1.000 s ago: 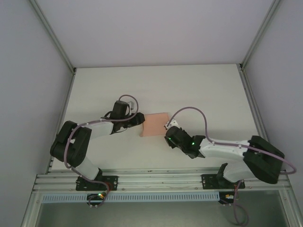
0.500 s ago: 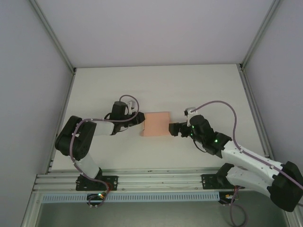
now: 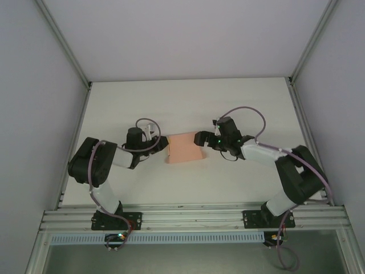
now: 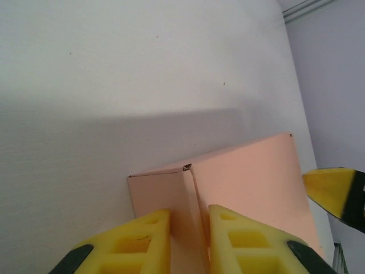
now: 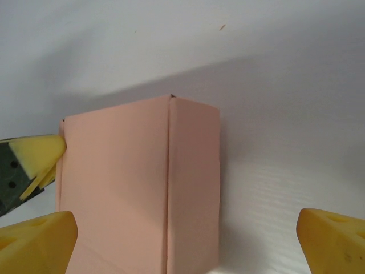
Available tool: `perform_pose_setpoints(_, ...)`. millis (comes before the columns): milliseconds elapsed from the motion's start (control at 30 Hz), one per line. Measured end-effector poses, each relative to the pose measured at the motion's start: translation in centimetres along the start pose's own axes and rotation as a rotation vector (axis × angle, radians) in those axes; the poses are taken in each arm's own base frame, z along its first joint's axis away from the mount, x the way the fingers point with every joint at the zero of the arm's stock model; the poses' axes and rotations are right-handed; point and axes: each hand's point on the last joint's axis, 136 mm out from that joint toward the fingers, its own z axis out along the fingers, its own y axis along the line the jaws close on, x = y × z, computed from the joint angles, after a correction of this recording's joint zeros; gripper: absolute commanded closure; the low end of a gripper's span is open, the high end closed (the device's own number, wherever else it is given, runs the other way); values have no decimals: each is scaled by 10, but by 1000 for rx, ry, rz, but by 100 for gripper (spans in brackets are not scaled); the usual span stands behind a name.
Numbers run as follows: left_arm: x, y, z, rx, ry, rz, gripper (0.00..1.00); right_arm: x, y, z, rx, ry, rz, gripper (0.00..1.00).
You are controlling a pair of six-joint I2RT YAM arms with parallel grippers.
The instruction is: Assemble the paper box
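A pink paper box (image 3: 183,148) is seen on a white tabletop (image 3: 239,103). Its left edge is pinched by the narrowed left gripper (image 4: 189,242). The right gripper (image 5: 188,228) is spread wide around it.

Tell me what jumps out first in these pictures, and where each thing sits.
The salmon-pink paper box stands out first, folded into a small block in the middle of the white table. The left gripper pinches the box's left edge between yellow fingers. The right gripper faces it from the other side, its fingers spread wide on either side of the box.
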Motion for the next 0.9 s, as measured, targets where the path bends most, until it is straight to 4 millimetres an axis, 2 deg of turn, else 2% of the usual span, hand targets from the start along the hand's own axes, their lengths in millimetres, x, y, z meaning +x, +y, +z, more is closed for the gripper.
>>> perform_pose_setpoints(300, -1, 3, -6, 42, -24, -20, 82, 8, 21, 31, -140, 103, 32, 2)
perform_pose_setpoints(533, -1, 2, -6, 44, -26, -23, 79, 18, 44, 51, -328, 182, 103, 34)
perform_pose_setpoints(667, -1, 2, -7, 42, -25, -24, 73, 14, 54, 49, -383, 180, 127, 48)
perform_pose_setpoints(733, 0, 2, -8, 34, -17, -24, 65, 11, 57, 45, -392, 170, 129, 54)
perform_pose_setpoints(767, 2, 2, -9, 24, -8, -24, 55, 9, 58, 41, -395, 164, 133, 57)
perform_pose_setpoints(833, 3, 0, -12, 8, 3, -15, 31, 9, 58, 31, -398, 154, 137, 59)
perform_pose_setpoints(867, 2, -4, -14, 0, 7, 0, 4, 9, 58, 26, -400, 148, 141, 59)
perform_pose_setpoints(900, 0, -9, -16, -10, 8, 17, 0, 8, 57, 19, -402, 138, 144, 59)
